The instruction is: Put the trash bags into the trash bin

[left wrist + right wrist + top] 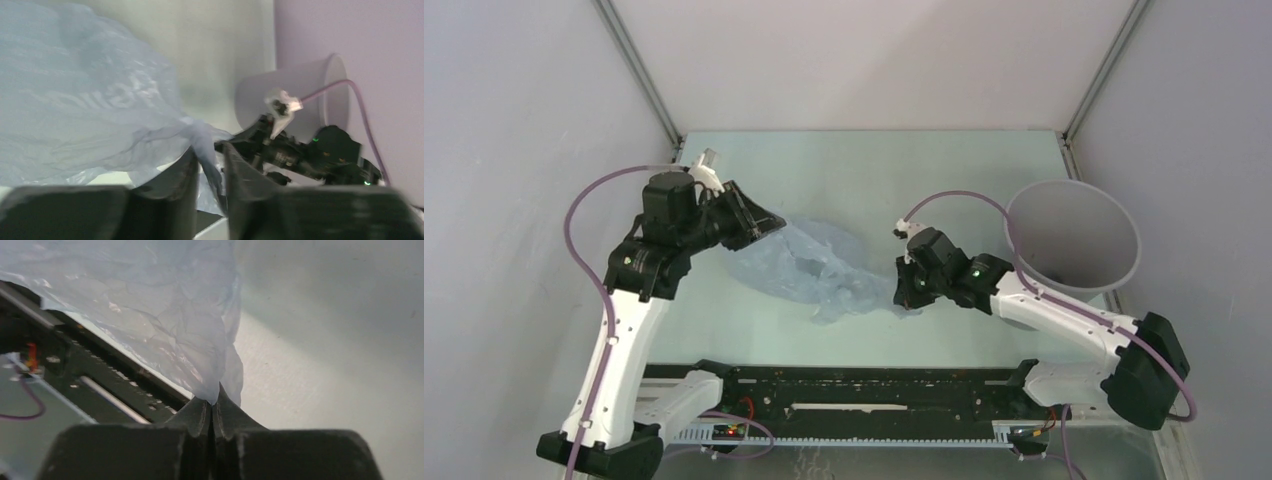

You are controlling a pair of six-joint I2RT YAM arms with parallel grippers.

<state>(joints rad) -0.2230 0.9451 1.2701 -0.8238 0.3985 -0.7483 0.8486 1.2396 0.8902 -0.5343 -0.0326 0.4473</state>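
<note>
The pale blue trash bag (809, 265) lies crumpled on the table's middle, stretched between both arms. My left gripper (774, 228) sits at its far left edge. In the left wrist view the bag (90, 100) fills the left side, and a strand of film hangs in the narrow gap of the left gripper (210, 148), whose jaws stand slightly apart. My right gripper (904, 303) is at the bag's near right corner. It is shut (214, 399) with a fold of the bag (165, 300) pinched at its tips. The grey trash bin (1064, 220) (260, 95) stands upright at the right.
A black rail (854, 385) (100, 375) runs along the table's near edge between the arm bases. Grey enclosure walls close in the left, back and right sides. My right arm (320, 155) shows in front of the bin in the left wrist view.
</note>
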